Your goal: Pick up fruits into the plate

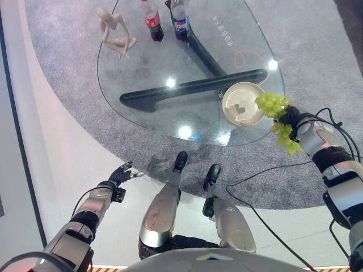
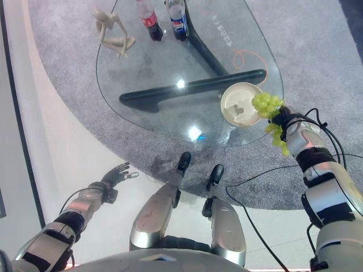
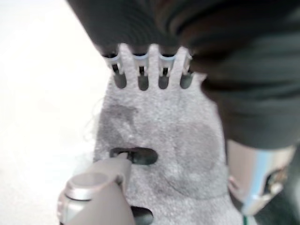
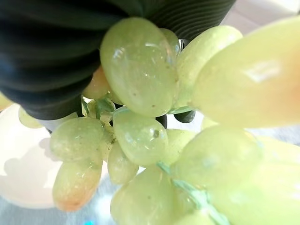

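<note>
I read this as a showroom or lounge: a glass coffee table [image 1: 170, 107] on grey carpet [image 1: 317, 34], with 2 soda bottles [image 1: 152, 21] and a pale figurine [image 1: 116, 33] at 11 o'clock.

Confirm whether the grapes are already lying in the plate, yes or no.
No: the grapes hang from the right robot hand at the edge of the plate, part of the bunch dangling outside it.

Legible txt on the bottle labels and the glass tabletop.
</note>
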Controlling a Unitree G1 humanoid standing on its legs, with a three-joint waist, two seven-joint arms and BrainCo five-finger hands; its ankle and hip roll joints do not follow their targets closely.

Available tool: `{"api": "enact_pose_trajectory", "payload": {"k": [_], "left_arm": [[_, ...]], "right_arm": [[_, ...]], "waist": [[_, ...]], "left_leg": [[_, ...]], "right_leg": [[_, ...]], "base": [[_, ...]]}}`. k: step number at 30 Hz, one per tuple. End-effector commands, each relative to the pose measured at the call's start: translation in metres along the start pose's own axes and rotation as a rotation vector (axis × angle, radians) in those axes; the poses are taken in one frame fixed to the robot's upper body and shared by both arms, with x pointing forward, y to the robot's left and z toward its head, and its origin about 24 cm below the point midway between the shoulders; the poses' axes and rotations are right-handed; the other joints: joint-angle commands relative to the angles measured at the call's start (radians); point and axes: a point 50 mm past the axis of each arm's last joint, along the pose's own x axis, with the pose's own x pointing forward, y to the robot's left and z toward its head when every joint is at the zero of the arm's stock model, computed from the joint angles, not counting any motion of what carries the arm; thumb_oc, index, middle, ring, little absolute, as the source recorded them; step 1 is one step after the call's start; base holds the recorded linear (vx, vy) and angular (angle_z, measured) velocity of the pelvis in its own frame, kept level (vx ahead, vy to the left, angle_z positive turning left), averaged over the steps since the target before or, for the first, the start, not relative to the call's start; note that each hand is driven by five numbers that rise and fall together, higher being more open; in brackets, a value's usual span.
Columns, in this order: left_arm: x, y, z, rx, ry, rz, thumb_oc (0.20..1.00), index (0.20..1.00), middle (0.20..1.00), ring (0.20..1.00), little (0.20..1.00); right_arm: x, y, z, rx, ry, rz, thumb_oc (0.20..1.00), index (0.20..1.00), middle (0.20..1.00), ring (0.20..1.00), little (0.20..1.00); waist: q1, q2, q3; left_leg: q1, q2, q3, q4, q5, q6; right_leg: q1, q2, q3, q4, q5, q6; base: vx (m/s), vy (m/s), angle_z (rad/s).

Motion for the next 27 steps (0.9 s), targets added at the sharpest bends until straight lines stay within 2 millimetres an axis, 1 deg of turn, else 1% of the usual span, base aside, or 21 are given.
{"api": "enact_pose_trajectory", "payload": {"k": [1, 2, 4, 5, 8, 9, 11, 12, 13, 16, 18, 19, 20, 21, 22, 23, 27], "left_arm": [[0.0, -0.009, -0.004, 0.035, 0.008, -0.014, 1.0, 1.0, 1.0, 1.0, 1.0], [0.001, -0.012, -0.003, 0.039, 0.004, -0.019, 1.0, 1.0, 1.0, 1.0, 1.0], [0.001, -0.013, -0.002, 0.039, 0.003, -0.021, 1.0, 1.0, 1.0, 1.0, 1.0], [0.002, -0.015, -0.001, 0.037, -0.001, -0.025, 1.0, 1.0, 1.0, 1.0, 1.0], [0.002, -0.018, -0.001, 0.03, -0.007, -0.034, 1.0, 1.0, 1.0, 1.0, 1.0], [0.002, -0.022, 0.001, 0.028, -0.023, -0.04, 1.0, 1.0, 1.0, 1.0, 1.0], [0.002, -0.026, 0.002, 0.022, -0.034, -0.05, 1.0, 1.0, 1.0, 1.0, 1.0], [0.002, -0.026, 0.002, 0.022, -0.034, -0.05, 1.0, 1.0, 1.0, 1.0, 1.0], [0.002, -0.031, 0.002, 0.019, -0.047, -0.062, 1.0, 1.0, 1.0, 1.0, 1.0], [0.001, -0.035, 0.003, 0.022, -0.055, -0.07, 1.0, 1.0, 1.0, 1.0, 1.0], [0.0, -0.04, 0.001, 0.027, -0.064, -0.086, 1.0, 1.0, 1.0, 1.0, 1.0], [0.0, -0.04, 0.001, 0.027, -0.065, -0.087, 1.0, 1.0, 1.0, 1.0, 1.0], [0.0, -0.041, 0.001, 0.028, -0.066, -0.09, 1.0, 1.0, 1.0, 1.0, 1.0], [0.0, -0.044, 0.001, 0.032, -0.07, -0.095, 1.0, 1.0, 1.0, 1.0, 1.0], [0.0, -0.044, 0.001, 0.034, -0.072, -0.097, 1.0, 1.0, 1.0, 1.0, 1.0], [0.0, -0.044, 0.001, 0.035, -0.075, -0.1, 1.0, 1.0, 1.0, 1.0, 1.0], [-0.001, -0.05, 0.001, 0.049, -0.09, -0.113, 1.0, 1.0, 1.0, 1.0, 1.0]], "right_arm": [[-0.001, -0.035, 0.003, -0.006, 0.005, -0.175, 0.2, 0.2, 0.2, 0.2, 0.2], [-0.001, -0.04, 0.006, 0.023, 0.003, -0.205, 0.2, 0.2, 0.2, 0.2, 0.2], [-0.001, -0.045, 0.008, 0.045, -0.001, -0.228, 0.2, 0.2, 0.2, 0.2, 0.2], [-0.001, -0.051, 0.013, 0.064, -0.008, -0.258, 0.2, 0.2, 0.2, 0.2, 0.2], [-0.002, -0.058, 0.017, 0.09, -0.019, -0.303, 0.2, 0.2, 0.2, 0.2, 0.2], [-0.002, -0.064, 0.019, 0.098, -0.019, -0.326, 0.2, 0.2, 0.2, 0.2, 0.2], [-0.001, -0.066, 0.019, 0.11, -0.012, -0.335, 0.2, 0.2, 0.2, 0.2, 0.2], [-0.001, -0.066, 0.019, 0.11, -0.012, -0.335, 0.2, 0.2, 0.2, 0.2, 0.2], [-0.001, -0.068, 0.018, 0.122, -0.002, -0.346, 0.2, 0.2, 0.2, 0.2, 0.2], [-0.001, -0.071, 0.018, 0.125, 0.001, -0.362, 0.2, 0.2, 0.2, 0.2, 0.2], [-0.001, -0.076, 0.021, 0.138, 0.007, -0.392, 0.2, 0.2, 0.2, 0.2, 0.2], [-0.001, -0.077, 0.022, 0.138, 0.007, -0.394, 0.2, 0.2, 0.2, 0.2, 0.2], [-0.001, -0.079, 0.023, 0.145, 0.008, -0.398, 0.294, 0.294, 0.294, 0.294, 0.294], [-0.001, -0.082, 0.026, 0.146, 0.008, -0.406, 0.849, 0.849, 0.849, 0.849, 0.849], [-0.001, -0.082, 0.027, 0.146, 0.009, -0.409, 0.849, 0.849, 0.849, 0.849, 0.849], [-0.001, -0.083, 0.027, 0.147, 0.011, -0.411, 1.0, 1.0, 1.0, 1.0, 1.0], [-0.002, -0.088, 0.03, 0.13, 0.036, -0.439, 1.0, 1.0, 1.0, 1.0, 1.0]], "waist": [[-0.001, -0.041, -0.012], [0.001, -0.038, -0.012], [0.003, -0.035, -0.012], [0.005, -0.029, -0.012], [0.008, -0.019, -0.012], [0.007, -0.011, -0.012], [0.01, -0.001, -0.012], [0.01, -0.001, -0.012], [0.011, 0.011, -0.012], [0.012, 0.019, -0.012], [0.015, 0.033, -0.012], [0.015, 0.034, -0.012], [0.015, 0.037, -0.012], [0.017, 0.041, -0.012], [0.018, 0.043, -0.012], [0.019, 0.046, -0.012], [0.025, 0.057, -0.012]], "left_leg": [[-0.075, -0.052, 0.041, 0.18, -0.195, 0.057], [-0.098, -0.056, 0.042, 0.19, -0.194, 0.059], [-0.116, -0.058, 0.043, 0.198, -0.194, 0.061], [-0.137, -0.062, 0.045, 0.207, -0.195, 0.064], [-0.163, -0.067, 0.053, 0.231, -0.204, 0.067], [-0.19, -0.076, 0.054, 0.244, -0.201, 0.07], [-0.206, -0.08, 0.058, 0.261, -0.209, 0.071], [-0.206, -0.08, 0.058, 0.261, -0.209, 0.071], [-0.233, -0.087, 0.059, 0.285, -0.214, 0.073], [-0.25, -0.092, 0.061, 0.3, -0.219, 0.075], [-0.28, -0.099, 0.064, 0.322, -0.225, 0.076], [-0.284, -0.1, 0.064, 0.324, -0.225, 0.076], [-0.291, -0.101, 0.066, 0.328, -0.225, 0.076], [-0.3, -0.102, 0.067, 0.332, -0.226, 0.076], [-0.304, -0.103, 0.067, 0.334, -0.226, 0.076], [-0.309, -0.104, 0.067, 0.336, -0.226, 0.077], [-0.337, -0.109, 0.069, 0.347, -0.226, 0.077]], "right_leg": [[-0.137, -0.05, 0.028, 0.202, -0.096, 0.044], [-0.162, -0.051, 0.024, 0.215, -0.096, 0.044], [-0.184, -0.052, 0.02, 0.227, -0.096, 0.045], [-0.213, -0.054, 0.018, 0.244, -0.098, 0.046], [-0.246, -0.06, 0.017, 0.273, -0.106, 0.048], [-0.276, -0.065, 0.014, 0.286, -0.103, 0.05], [-0.298, -0.067, 0.017, 0.306, -0.109, 0.052], [-0.298, -0.067, 0.017, 0.306, -0.109, 0.052], [-0.326, -0.074, 0.015, 0.327, -0.111, 0.053], [-0.346, -0.077, 0.017, 0.341, -0.113, 0.054], [-0.381, -0.083, 0.018, 0.362, -0.117, 0.056], [-0.385, -0.084, 0.019, 0.365, -0.117, 0.056], [-0.394, -0.085, 0.02, 0.371, -0.117, 0.057], [-0.406, -0.087, 0.021, 0.379, -0.118, 0.058], [-0.412, -0.088, 0.021, 0.382, -0.118, 0.059], [-0.419, -0.089, 0.021, 0.387, -0.118, 0.059], [-0.456, -0.092, 0.024, 0.41, -0.122, 0.061]], "base": [[0.02, 0.053, 0.07], [0.02, 0.046, 0.1], [0.02, 0.048, 0.12], [0.02, 0.058, 0.14], [0.02, 0.074, 0.06], [0.02, 0.093, 0.01], [0.01, 0.062, 0.05], [0.02, 0.059, 0.09], [0.02, 0.054, 0.09], [0.01, 0.042, 0.08], [0.0, 0.046, 0.06], [-0.01, 0.041, 0.0], [0.0, 0.0, 0.0], [0.0, 0.027, -0.04], [0.0, 0.0, 0.0], [0.0, 0.0, 0.0], [0.0, 0.004, -0.01]]}}
